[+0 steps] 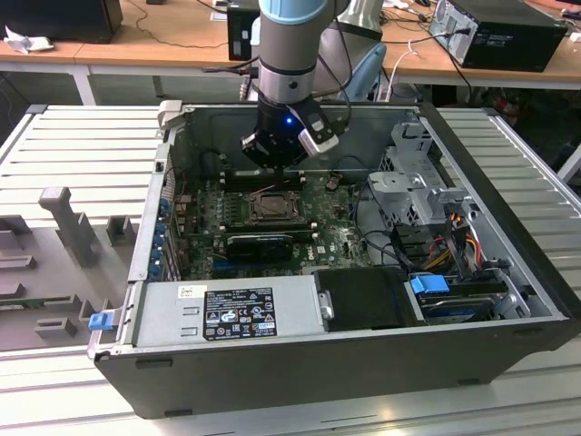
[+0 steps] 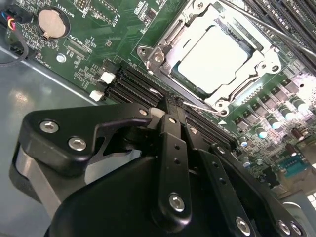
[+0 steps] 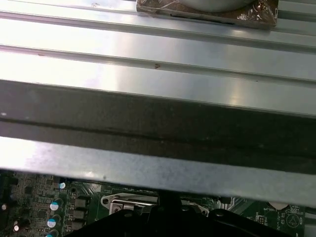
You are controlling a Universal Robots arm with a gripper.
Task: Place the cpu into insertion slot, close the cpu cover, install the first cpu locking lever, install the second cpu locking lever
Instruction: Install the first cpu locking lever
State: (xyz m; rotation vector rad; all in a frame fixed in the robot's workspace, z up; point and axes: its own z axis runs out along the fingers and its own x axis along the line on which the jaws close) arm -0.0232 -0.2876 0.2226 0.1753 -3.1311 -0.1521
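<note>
In the second wrist view the cpu lies in the insertion slot, its pale top showing through the window of the cpu cover, which lies flat over it. One thin locking lever runs along the socket's far side. Another lever lies along the near side, its end right at my fingertips. My gripper is shut, its black fingers pressed together beside that lever end; whether they touch it I cannot tell. In the exterior view the gripper hangs just behind the socket inside the open case.
Long black memory slots run under the gripper. A coin cell sits on the green board. The case wall stands close behind. A drive cage and cables fill the exterior view's right; the power supply lies in front.
</note>
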